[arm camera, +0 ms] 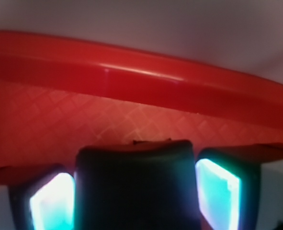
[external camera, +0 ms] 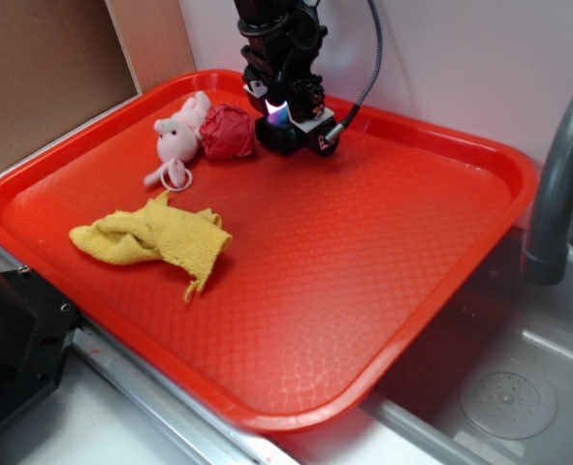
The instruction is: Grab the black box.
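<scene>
At tray's far edge, gripper: black WidowX gripper (external camera: 288,124) is lowered onto the tray, glowing finger pads (arm camera: 217,191) pressed against both sides of the block, clamped on it.
Block: small matte black rectangular box (arm camera: 136,187) is held between the pads, resting on the tray near its back rim.
Neighbours: crumpled red ball (external camera: 227,132) lies just beside the box; pink plush toy (external camera: 177,136) is touching the ball.
Further out: yellow cloth (external camera: 155,238) is bunched well apart.
Surface: red plastic tray (external camera: 364,252).
</scene>
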You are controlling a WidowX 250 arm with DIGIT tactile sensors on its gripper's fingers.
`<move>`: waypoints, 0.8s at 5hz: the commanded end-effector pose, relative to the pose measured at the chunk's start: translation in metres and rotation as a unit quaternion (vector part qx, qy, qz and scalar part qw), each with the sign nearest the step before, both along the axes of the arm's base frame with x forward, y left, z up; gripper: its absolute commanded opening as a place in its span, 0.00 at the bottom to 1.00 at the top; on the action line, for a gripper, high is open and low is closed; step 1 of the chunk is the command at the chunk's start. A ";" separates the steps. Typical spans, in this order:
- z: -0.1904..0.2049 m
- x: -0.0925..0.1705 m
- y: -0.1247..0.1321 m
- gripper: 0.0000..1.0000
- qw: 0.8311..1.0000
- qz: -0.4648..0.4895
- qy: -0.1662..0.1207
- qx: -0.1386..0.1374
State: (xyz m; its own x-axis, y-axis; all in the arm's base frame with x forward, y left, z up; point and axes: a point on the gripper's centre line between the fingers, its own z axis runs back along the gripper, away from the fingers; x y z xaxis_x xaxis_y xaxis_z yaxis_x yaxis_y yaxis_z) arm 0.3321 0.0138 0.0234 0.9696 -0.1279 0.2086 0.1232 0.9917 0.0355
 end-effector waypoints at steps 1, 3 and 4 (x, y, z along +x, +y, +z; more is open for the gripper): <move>0.006 0.008 0.002 0.00 1.000 0.006 -0.008 -0.002; 0.020 0.004 0.007 0.00 0.999 0.008 0.042 0.020; 0.055 -0.012 0.008 0.00 0.999 0.037 0.017 0.026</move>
